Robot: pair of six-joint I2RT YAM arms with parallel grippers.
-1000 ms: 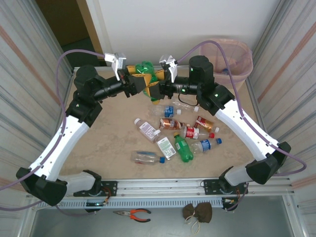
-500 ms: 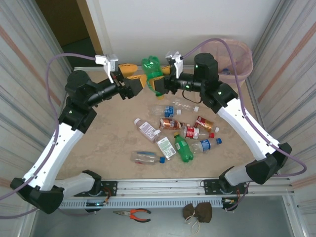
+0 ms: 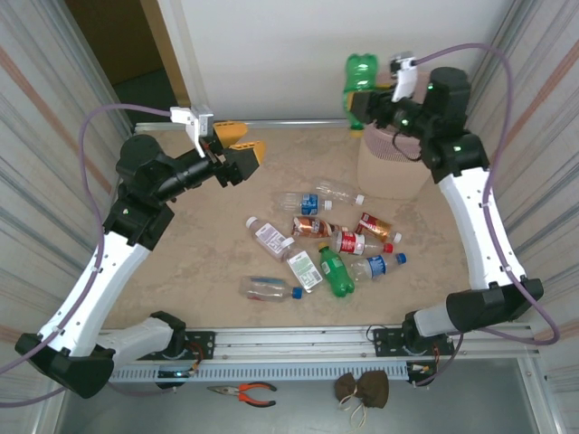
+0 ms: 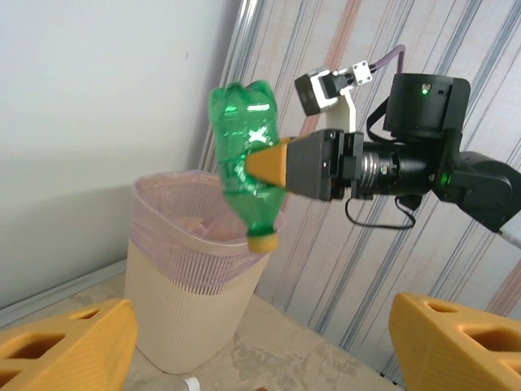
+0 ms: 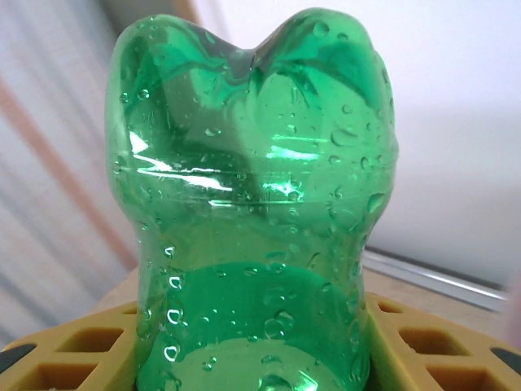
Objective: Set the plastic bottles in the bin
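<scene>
1. Right gripper (image 3: 369, 101) is clamped on a green translucent plastic bottle (image 3: 360, 77). Its yellow fingers (image 5: 81, 354) press both sides of the body, jaws closed to bottle width.
2. Bottle is held in the air upside down, lobed base up and yellowish cap down. Water droplets show on its wall in the right wrist view.
3. In the left wrist view it hangs in front of a tall pale pink plastic bin with a lattice upper band (image 4: 187, 293), cap overlapping the near rim and not touching. The right gripper reaches in from the side.
4. Bin stands at the far right corner of the beige marbled table (image 3: 199, 253), close to the white back wall.
5. About ten small plastic bottles (image 3: 312, 227) lie on their sides in a loose cluster mid-table, the nearest one close beside the bin.
   - a clear bottle with blue label (image 3: 303, 202) at the far side
   - a red-label bottle (image 3: 355, 242) in the middle
   - a second green bottle (image 3: 335, 271) beside a white-and-green-label one
   - a clear bottle with blue cap (image 3: 270, 288) nearest the arm bases
6. Left gripper (image 3: 242, 149) is spread wide and empty, raised over the far left of the table and pointing toward the bin. Its yellow fingers (image 4: 65, 346) sit at the bottom corners of its wrist view, nothing between them.
7. Orange-handled pliers (image 3: 242, 391) and a dark brown pouch (image 3: 362, 389) lie on the grey ledge in front of the arm bases.
</scene>
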